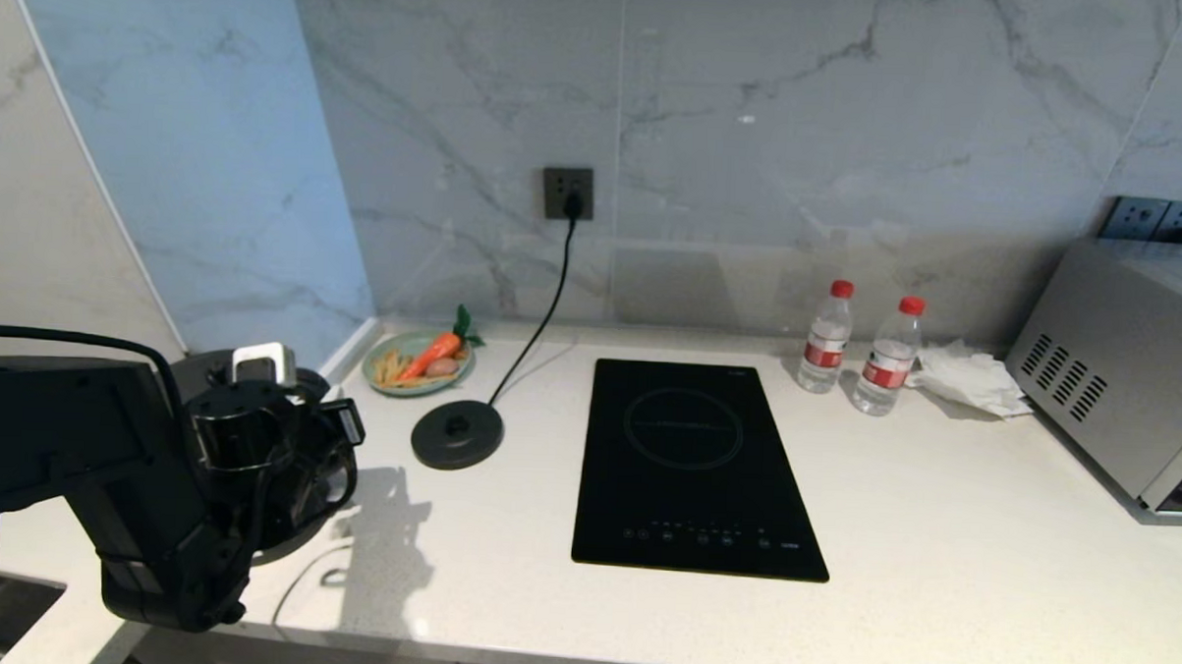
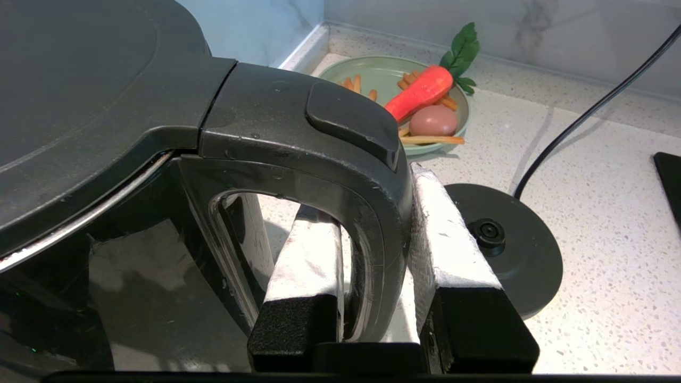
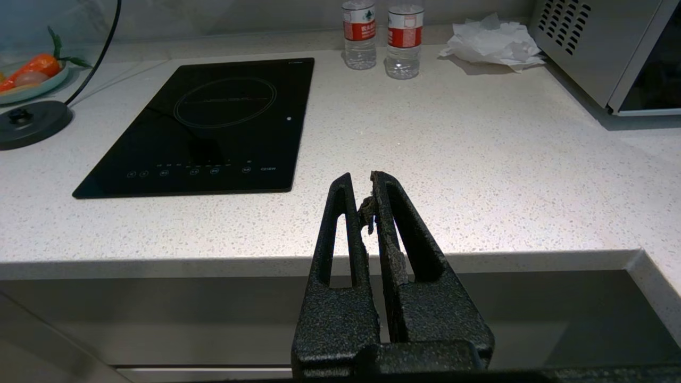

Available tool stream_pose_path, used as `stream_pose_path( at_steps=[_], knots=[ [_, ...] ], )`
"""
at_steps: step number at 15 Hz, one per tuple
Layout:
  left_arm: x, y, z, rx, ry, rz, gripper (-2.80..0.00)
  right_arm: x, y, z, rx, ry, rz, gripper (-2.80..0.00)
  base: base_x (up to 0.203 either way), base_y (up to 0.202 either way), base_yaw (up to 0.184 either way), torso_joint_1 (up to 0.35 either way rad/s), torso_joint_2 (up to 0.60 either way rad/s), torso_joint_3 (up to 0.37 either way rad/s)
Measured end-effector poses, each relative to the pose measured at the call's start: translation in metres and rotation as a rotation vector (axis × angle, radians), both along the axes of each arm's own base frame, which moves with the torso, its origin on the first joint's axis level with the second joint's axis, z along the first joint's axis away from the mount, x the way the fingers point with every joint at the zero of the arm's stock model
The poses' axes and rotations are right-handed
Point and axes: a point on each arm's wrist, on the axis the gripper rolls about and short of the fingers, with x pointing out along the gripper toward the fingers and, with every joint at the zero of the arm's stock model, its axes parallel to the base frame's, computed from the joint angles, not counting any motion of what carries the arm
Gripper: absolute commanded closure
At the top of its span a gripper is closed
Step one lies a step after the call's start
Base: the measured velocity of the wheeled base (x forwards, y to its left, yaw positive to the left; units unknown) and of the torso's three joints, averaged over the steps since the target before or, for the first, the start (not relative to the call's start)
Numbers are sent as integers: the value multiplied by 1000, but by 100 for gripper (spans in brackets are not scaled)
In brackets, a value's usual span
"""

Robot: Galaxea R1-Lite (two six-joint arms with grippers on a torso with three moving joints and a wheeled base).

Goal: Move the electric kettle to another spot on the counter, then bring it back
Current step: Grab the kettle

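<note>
The black electric kettle (image 2: 96,106) fills the left wrist view, off its round power base (image 2: 505,250). My left gripper (image 2: 372,197) is shut on its loop handle (image 2: 330,138): one white-padded finger (image 2: 308,255) reaches through the loop, the other (image 2: 452,229) presses the handle's outer side. In the head view the left arm and gripper (image 1: 282,439) stand over the white counter (image 1: 938,541) near its front left corner and hide most of the kettle. The right gripper (image 3: 363,181) hangs shut and empty in front of the counter's edge.
The corded power base (image 1: 457,433) lies right of the left arm. Behind it sits a green plate (image 1: 383,379) with a carrot. A black hob (image 1: 695,463) lies mid-counter. Two water bottles (image 1: 827,335), crumpled tissue (image 1: 968,378) and a silver oven (image 1: 1121,370) stand at the back right.
</note>
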Motion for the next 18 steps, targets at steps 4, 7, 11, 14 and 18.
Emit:
stream_pose_path(
  at_steps=[4, 7, 11, 14, 18],
  knots=[
    [-10, -9, 9, 0, -8, -26, 0, 0, 0, 0, 0, 1, 0, 0, 0, 0, 0, 0, 0, 0],
    [-27, -26, 22, -3, -27, -82, 0, 0, 0, 0, 0, 0, 0, 0, 0, 0, 0, 0, 0, 0],
    [-40, -43, 30, 0, -40, -92, 0, 0, 0, 0, 0, 0, 0, 0, 0, 0, 0, 0, 0, 0],
    [-43, -56, 33, 2, -50, -130, 0, 0, 0, 0, 0, 1, 0, 0, 0, 0, 0, 0, 0, 0],
    [-37, -77, 43, 27, -97, -124, 0, 0, 0, 0, 0, 0, 0, 0, 0, 0, 0, 0, 0, 0]
  ],
)
